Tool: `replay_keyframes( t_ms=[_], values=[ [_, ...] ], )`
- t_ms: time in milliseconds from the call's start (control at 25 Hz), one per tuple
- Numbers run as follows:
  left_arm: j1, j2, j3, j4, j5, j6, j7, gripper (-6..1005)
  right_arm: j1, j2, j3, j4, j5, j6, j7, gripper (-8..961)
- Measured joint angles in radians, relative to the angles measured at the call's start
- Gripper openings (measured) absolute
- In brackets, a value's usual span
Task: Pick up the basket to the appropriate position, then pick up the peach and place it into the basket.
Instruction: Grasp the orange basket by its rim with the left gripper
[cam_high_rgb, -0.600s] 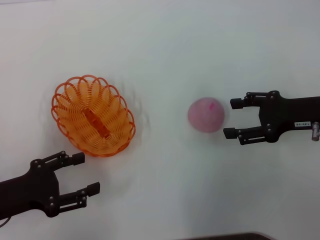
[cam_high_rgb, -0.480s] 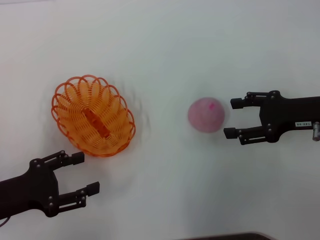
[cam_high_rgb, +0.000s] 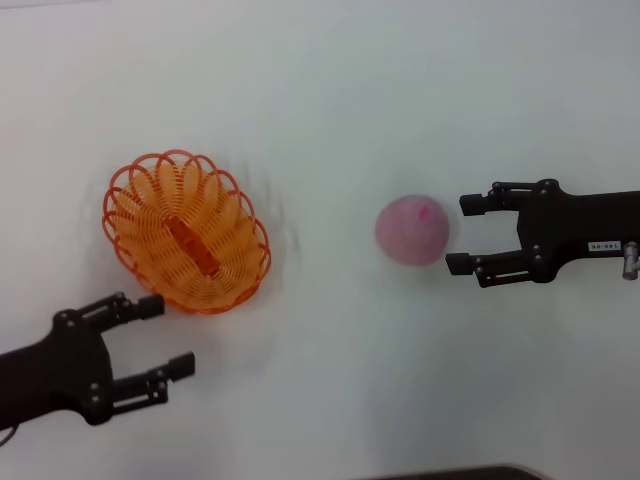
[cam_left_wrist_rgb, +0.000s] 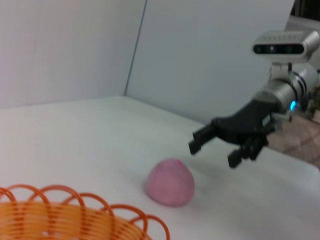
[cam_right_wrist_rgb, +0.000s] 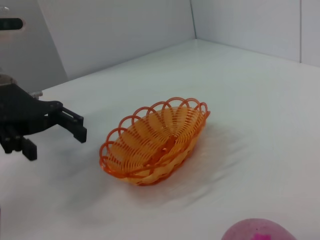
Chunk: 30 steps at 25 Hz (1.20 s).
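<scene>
basket sits at 10 o'clock, peach at 3; left gripper spread near the rim, right gripper spread beside the peach; we judge the basket light, springy; pinch its rim.

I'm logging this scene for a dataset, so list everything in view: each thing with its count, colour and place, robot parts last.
basket: one, orange woven plastic, empty, on the table on the robot's left side.
peach: one, soft pink with a darker magenta mark on top, on the table to the right of the basket, apart from it.
table: one, white, under everything.
left gripper: one, black, open, just off the basket's near edge, not touching it.
right gripper: one, black, open, right beside the peach on its right, fingertips facing it, holding nothing.
</scene>
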<state>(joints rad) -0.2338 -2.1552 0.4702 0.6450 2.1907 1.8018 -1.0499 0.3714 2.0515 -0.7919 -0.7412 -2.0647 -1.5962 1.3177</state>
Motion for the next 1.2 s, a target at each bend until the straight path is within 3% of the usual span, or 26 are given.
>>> replay_keyframes(
  t_ms=[120, 240, 400, 720, 1040, 1160, 1200],
  values=[
    [-0.011, 0.0, -0.079, -0.003, 0.0, 0.034, -0.054, 808, 0.001, 0.001, 0.001, 0.0, 0.0, 0.002, 0.0, 879],
    [-0.04, 0.014, -0.146, 0.001, -0.002, 0.058, -0.222, 809, 0.004, 0.002, 0.002, 0.0, 0.0, 0.003, 0.0, 879],
    [-0.083, 0.045, -0.163, -0.001, -0.001, 0.054, -0.445, 809, 0.007, 0.003, 0.003, 0.0, 0.0, 0.005, 0.002, 878],
    [-0.13, 0.066, -0.261, 0.02, -0.01, -0.021, -0.71, 807, 0.011, 0.0, 0.004, 0.0, 0.0, 0.006, 0.023, 878],
    [-0.153, 0.044, -0.207, 0.206, 0.005, -0.163, -0.841, 807, 0.018, 0.004, 0.0, 0.0, 0.0, 0.005, 0.025, 879],
    [-0.178, 0.038, -0.096, 0.324, 0.016, -0.194, -0.908, 807, 0.02, 0.005, -0.001, 0.0, 0.0, 0.005, 0.026, 879],
    [-0.178, 0.038, -0.096, 0.324, 0.016, -0.194, -0.908, 807, 0.021, 0.005, -0.001, 0.0, 0.0, 0.005, 0.026, 879]
  ],
)
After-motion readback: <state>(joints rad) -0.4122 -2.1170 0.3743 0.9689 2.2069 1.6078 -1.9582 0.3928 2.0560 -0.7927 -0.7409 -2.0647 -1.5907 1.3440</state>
